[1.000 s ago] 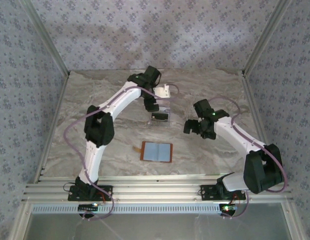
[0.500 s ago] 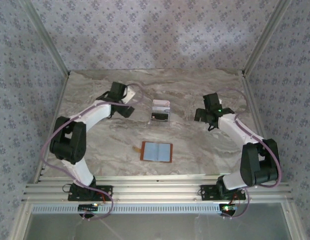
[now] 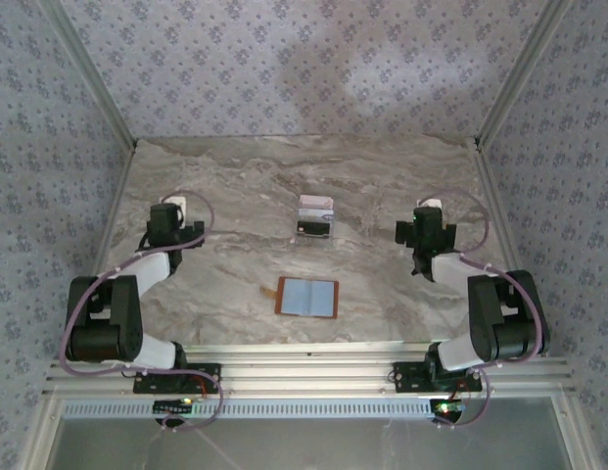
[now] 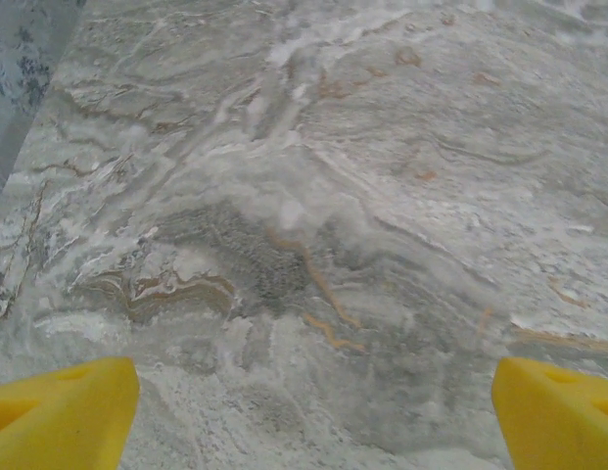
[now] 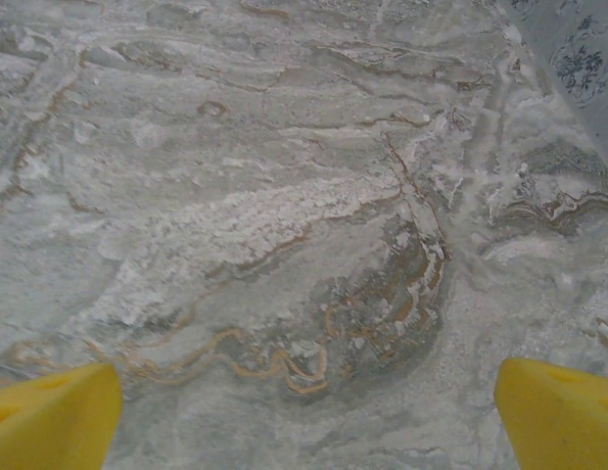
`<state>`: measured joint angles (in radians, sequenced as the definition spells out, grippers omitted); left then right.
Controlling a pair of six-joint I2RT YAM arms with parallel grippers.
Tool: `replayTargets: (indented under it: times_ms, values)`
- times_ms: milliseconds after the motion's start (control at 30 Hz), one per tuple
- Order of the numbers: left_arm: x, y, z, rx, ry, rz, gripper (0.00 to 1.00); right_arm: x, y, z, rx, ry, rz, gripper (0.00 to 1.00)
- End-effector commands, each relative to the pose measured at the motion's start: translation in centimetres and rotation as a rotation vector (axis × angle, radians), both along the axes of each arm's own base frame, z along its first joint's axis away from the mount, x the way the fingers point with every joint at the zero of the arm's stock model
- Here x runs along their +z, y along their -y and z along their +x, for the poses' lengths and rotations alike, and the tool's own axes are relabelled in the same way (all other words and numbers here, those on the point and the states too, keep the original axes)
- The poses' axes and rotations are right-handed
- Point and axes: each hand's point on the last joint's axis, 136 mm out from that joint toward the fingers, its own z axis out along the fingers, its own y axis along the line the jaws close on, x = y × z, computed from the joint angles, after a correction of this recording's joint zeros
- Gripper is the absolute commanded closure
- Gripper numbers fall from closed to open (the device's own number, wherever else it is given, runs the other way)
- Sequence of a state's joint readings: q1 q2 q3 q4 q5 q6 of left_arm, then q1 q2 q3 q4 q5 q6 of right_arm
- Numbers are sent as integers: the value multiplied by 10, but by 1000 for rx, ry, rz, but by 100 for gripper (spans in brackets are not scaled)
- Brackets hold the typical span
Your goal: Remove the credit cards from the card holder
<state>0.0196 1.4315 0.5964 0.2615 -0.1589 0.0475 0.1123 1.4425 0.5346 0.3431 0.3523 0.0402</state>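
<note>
Both arms have pulled back to their sides. The left tool (image 3: 169,217) and right tool (image 3: 421,227) stand wide and empty. The credit cards (image 3: 315,217) stand in a clear rack on the table (image 3: 235,186), beyond the open card holder (image 3: 307,296). A low return sweep could probably scatter them.

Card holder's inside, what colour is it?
Grey-blue, edged in tan-brown; the card holder shows best from the top external view.
</note>
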Motion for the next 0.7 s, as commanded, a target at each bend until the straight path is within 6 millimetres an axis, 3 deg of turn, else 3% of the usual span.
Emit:
replayTargets:
  times_ms: [0, 133, 300, 367, 667]
  values:
    - [21, 11, 14, -49, 165, -128, 8, 35, -2, 15, 75, 201, -7, 0]
    - [26, 34, 15, -176, 256, -180, 6, 28, -7, 10, 159, 231, 34, 0]
    - [8, 29, 16, -145, 226, -173, 4, 14, -4, 14, 162, 218, 81, 0]
    - [6, 21, 14, -99, 294, -156, 0, 8, 0, 15, 158, 248, 103, 0]
    - [4, 24, 12, -65, 278, -75, 0, 7, 2, 15, 152, 226, 104, 0]
